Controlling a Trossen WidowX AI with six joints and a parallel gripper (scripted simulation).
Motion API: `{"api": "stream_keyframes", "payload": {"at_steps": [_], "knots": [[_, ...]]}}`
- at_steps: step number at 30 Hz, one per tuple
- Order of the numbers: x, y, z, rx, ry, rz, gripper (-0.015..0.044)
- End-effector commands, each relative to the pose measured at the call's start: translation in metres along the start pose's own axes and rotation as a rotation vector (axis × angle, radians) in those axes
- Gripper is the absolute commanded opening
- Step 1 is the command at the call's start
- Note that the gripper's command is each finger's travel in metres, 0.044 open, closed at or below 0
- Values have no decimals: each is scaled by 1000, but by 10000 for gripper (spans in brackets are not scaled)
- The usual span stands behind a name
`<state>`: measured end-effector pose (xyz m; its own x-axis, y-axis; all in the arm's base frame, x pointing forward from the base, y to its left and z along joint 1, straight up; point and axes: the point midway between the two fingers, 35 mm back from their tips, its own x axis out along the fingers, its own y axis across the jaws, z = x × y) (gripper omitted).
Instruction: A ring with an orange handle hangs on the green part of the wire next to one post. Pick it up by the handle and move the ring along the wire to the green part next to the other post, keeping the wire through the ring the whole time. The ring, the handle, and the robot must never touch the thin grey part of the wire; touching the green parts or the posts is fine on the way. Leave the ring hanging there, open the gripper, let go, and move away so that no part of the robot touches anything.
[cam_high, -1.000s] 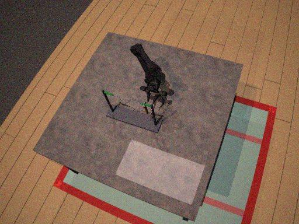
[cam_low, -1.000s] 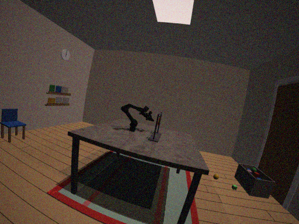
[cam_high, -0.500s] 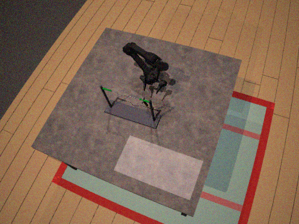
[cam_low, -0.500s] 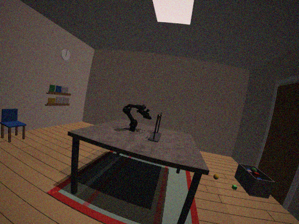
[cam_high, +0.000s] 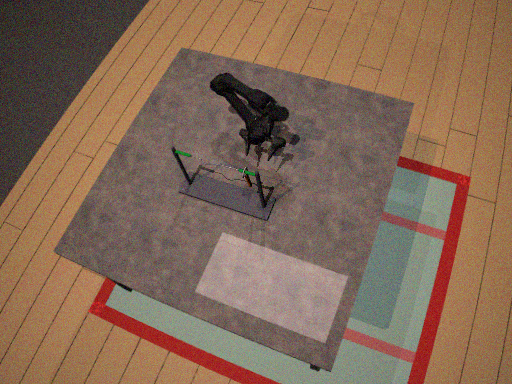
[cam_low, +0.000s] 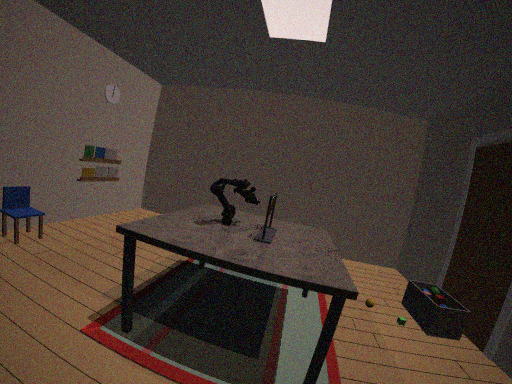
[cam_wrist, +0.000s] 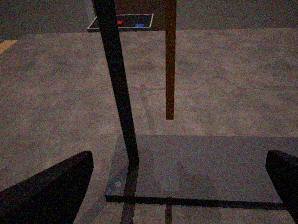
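Note:
The ring (cam_high: 246, 175) hangs on the right green part (cam_high: 251, 173) of the wire, close to the right post (cam_high: 260, 190). Its orange handle (cam_high: 249, 181) (cam_wrist: 170, 65) hangs down, with its lower end free above the base plate (cam_high: 220, 194) (cam_wrist: 225, 150). The left green part (cam_high: 183, 154) is by the left post (cam_high: 183, 166), with the thin grey wire between. My gripper (cam_high: 259, 156) (cam_wrist: 177, 158) is wide open and empty, on the arm's side of the wire. Fingers and handle are apart. The fingertips are small in the exterior view, and the ring is outside the wrist view.
The right post also stands left of the handle in the wrist view (cam_wrist: 120, 85). A pale rectangle (cam_high: 275, 285) lies on the table (cam_high: 125, 200) beyond the base plate. A dark bin (cam_low: 435, 315) stands on the floor.

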<state>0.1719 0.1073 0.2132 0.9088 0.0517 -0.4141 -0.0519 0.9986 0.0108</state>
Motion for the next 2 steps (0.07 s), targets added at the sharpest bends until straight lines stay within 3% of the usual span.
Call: {"api": "stream_keyframes", "payload": {"at_steps": [1, 2], "knots": [[0, -1, 1, 5, -4, -4, 440], [0, -1, 1, 5, -4, -4, 440]]}}
